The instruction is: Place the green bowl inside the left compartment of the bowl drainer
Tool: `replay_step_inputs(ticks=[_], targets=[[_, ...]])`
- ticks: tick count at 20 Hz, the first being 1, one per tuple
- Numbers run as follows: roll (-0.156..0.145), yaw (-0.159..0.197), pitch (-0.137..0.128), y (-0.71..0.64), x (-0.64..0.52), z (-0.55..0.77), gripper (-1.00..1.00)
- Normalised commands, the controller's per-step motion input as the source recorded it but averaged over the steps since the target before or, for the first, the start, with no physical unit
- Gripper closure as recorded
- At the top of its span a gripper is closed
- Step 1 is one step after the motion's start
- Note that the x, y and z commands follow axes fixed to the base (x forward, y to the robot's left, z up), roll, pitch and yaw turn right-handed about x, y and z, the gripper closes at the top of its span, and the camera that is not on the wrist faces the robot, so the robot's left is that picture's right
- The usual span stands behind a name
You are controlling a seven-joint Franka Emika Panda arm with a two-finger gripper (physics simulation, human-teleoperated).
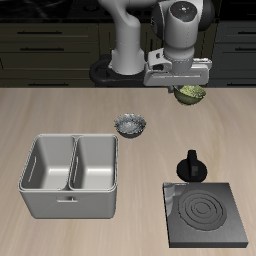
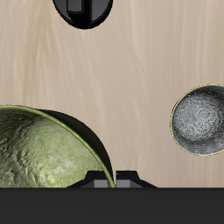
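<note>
Pale wood-grain surface (image 1: 60, 110) carries everything, with dark cabinet fronts behind it. One bowl drainer (image 1: 70, 175) sits on it, a light-grey basin with two deep wells split by a central wall; the left compartment (image 1: 95, 165) is the well nearer the stove plate. One flat black square stove plate (image 1: 208, 215) with ring marks lies beside the drainer, and its black knob sits just behind that plate. One grey-silver bowl (image 1: 131, 125) rests on the surface behind the drainer, close to its back rim. One green bowl (image 1: 191, 94) hangs above the surface, well back from the drainer and above the area behind the knob, carried by the gripper (image 1: 188, 88). The wrist view shows the green bowl's mottled inside and rim right against the gripper body, with the grey-silver bowl apart from it below. The fingers pinch the green bowl at its rim.
</note>
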Motion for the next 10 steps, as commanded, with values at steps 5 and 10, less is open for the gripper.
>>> replay_step_inputs(ticks=[5,10], targets=[[-0.005,-0.017,-0.105,-0.11,-0.12,0.58,1.0],[0.006,-0.006,-0.018,-0.06,-0.04,0.14,1.0]])
